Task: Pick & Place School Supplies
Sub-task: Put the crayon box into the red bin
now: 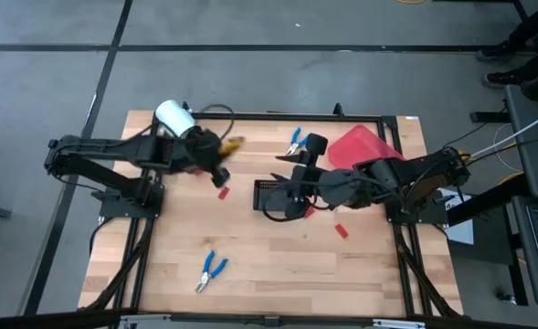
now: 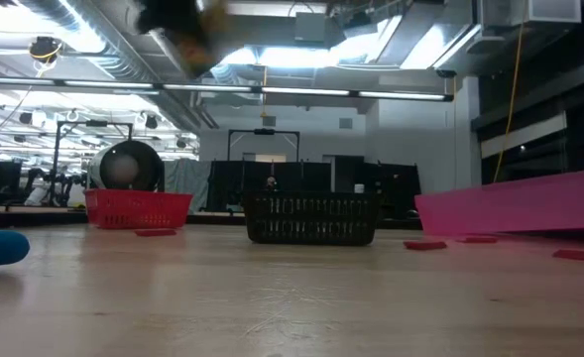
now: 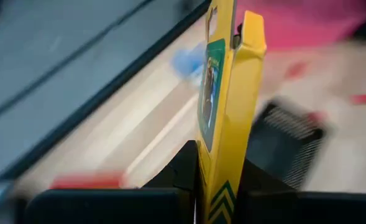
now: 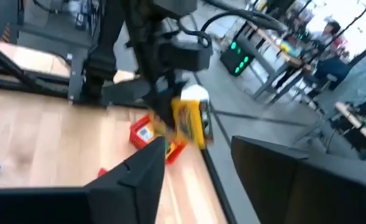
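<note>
A yellow printed box (image 3: 227,93) is held in the air by my left gripper (image 1: 219,153), which is shut on it above the table's far left part, next to a white roll (image 1: 173,116). The low view shows that gripper only as a blur at the top. My right gripper (image 4: 201,186) stands open with nothing between its fingers, raised over the black basket (image 1: 276,196) in mid-table. Blue-handled pliers lie flat on the wood at the far side (image 1: 296,139) and near the front edge (image 1: 211,270). Small red pieces (image 1: 223,192) (image 1: 342,230) lie on the table. My left gripper pinches the yellow box's near end (image 3: 219,186) between its two fingers (image 3: 183,168), one on each broad face. The box sticks out ahead of the fingers, edge-on in the wrist view. It hangs lifted clear of the table (image 1: 235,143).
A pink tray (image 1: 364,146) lies at the far right, and a red basket (image 2: 138,208) stands at the far left. A red labelled piece (image 4: 142,134) lies below the held box. Mostly bare wood spans the table's near half.
</note>
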Robot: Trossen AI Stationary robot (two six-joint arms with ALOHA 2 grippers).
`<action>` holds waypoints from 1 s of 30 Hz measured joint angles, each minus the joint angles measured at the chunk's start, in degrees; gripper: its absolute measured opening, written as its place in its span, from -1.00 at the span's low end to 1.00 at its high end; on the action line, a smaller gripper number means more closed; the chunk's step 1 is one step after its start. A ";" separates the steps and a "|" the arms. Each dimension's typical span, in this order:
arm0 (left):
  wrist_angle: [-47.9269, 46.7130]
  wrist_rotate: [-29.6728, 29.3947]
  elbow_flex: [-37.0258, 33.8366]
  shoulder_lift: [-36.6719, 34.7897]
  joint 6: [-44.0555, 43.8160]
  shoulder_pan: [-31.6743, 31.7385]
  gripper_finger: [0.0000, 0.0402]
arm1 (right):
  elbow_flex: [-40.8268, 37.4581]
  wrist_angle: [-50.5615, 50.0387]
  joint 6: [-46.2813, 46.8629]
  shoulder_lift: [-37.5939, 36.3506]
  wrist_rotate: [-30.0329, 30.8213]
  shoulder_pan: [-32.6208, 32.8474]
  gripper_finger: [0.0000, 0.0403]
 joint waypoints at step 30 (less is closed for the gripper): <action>-1.76 18.09 -22.08 -0.65 22.76 32.21 -0.87 | -0.04 -9.71 18.27 -0.09 -9.68 0.18 0.00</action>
